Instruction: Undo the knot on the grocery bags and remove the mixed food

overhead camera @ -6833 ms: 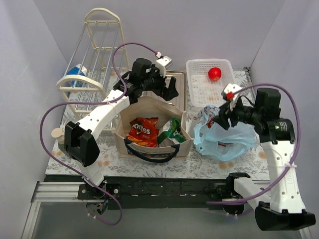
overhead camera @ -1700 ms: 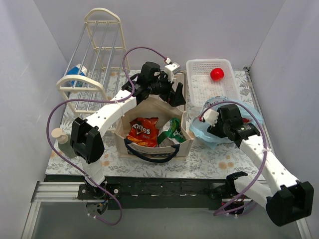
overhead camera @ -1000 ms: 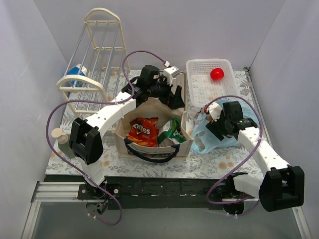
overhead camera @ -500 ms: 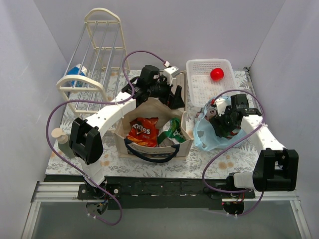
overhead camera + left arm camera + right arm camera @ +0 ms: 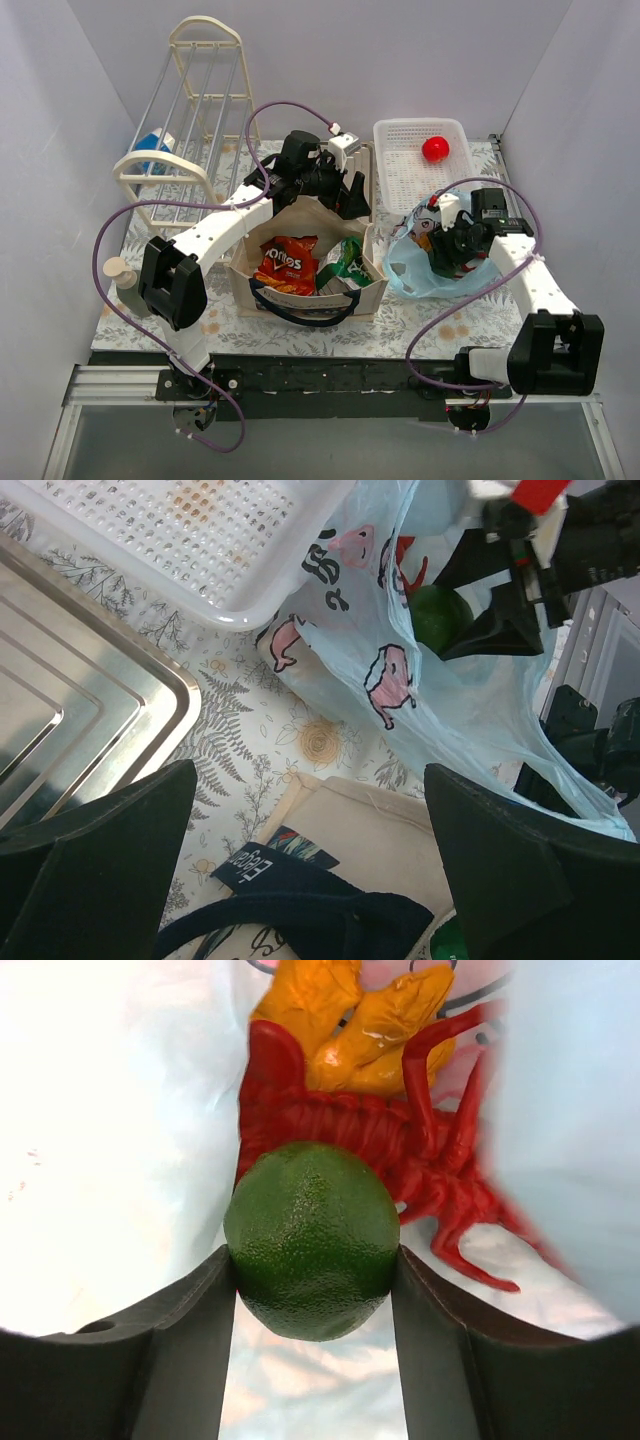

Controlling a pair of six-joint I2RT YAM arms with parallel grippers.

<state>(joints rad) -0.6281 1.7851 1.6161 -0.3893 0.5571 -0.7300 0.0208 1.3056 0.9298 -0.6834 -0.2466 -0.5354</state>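
Note:
The light-blue plastic bag (image 5: 420, 285) lies open right of the beige tote (image 5: 370, 290). My right gripper (image 5: 438, 248) reaches into the blue bag and is shut on the small green round fruit (image 5: 312, 1250), one finger on each side. The red toy lobster (image 5: 400, 1150) lies just behind the fruit inside the bag. From the left wrist, the fruit (image 5: 440, 615) shows in the bag's mouth. My left gripper (image 5: 345, 190) hovers open over the tote's back edge and navy handle (image 5: 300, 920). The Doritos bag (image 5: 285, 262) and green snack bag (image 5: 345, 262) stand in the tote. The red apple (image 5: 434, 149) sits in the white basket (image 5: 395, 170).
A cream wire rack (image 5: 190, 110) with a blue-and-white carton (image 5: 150, 145) stands at the back left. A metal tray (image 5: 80, 710) lies behind the tote beside the white basket (image 5: 200, 540). A small beige object (image 5: 118, 272) stands at the left edge.
My right arm has swung in over the blue bag, reached into its mouth and now grips the green fruit. The left arm has hardly moved.

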